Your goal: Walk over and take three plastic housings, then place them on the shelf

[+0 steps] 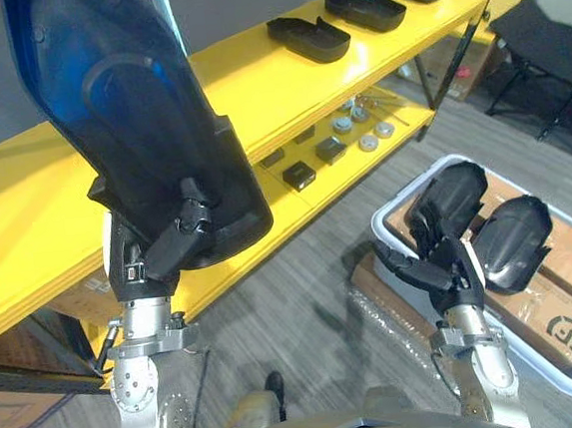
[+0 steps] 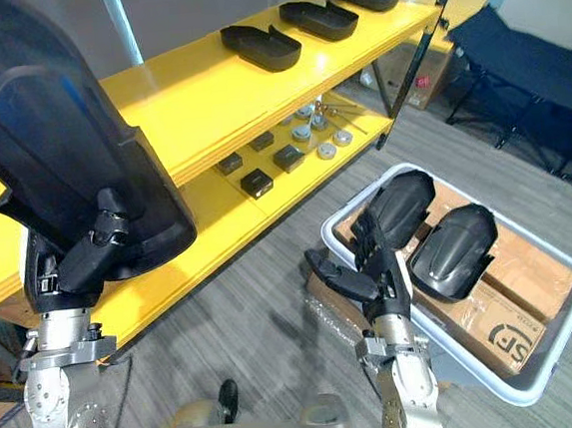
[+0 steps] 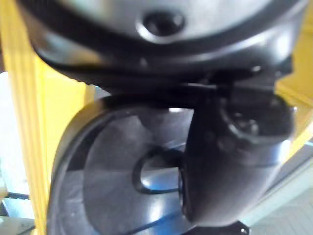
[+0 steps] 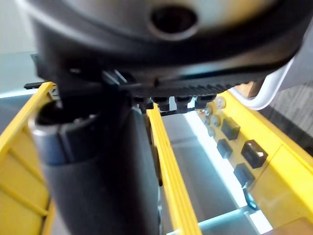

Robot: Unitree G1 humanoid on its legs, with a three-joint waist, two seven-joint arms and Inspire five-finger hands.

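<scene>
One held housing (image 1: 128, 128) is up in L hand (image 1: 169, 246), fingers + thumb curled round its lower end, close by the front edge of the yellow shelf (image 1: 26, 217). We see three housings (image 1: 309, 39) lying on the top board, far to the right, and two housings (image 1: 514, 239) in the white bin (image 1: 571, 374) on the floor. R hand (image 1: 438, 261) is at the bin's near edge, fingers loose and spread, holding nothing; can't tell if it touches the nearer shell.

Risks, as we judge them: the grip is at one end only, so the big shell could pivot or slip when tipped flat. Its low edge may catch the shelf lip. Small parts (image 1: 300, 176) on the lower board could get knocked if it drops.

Long axis approx upright, leaning up-left, top end out of frame, broad face toward head cam.
</scene>
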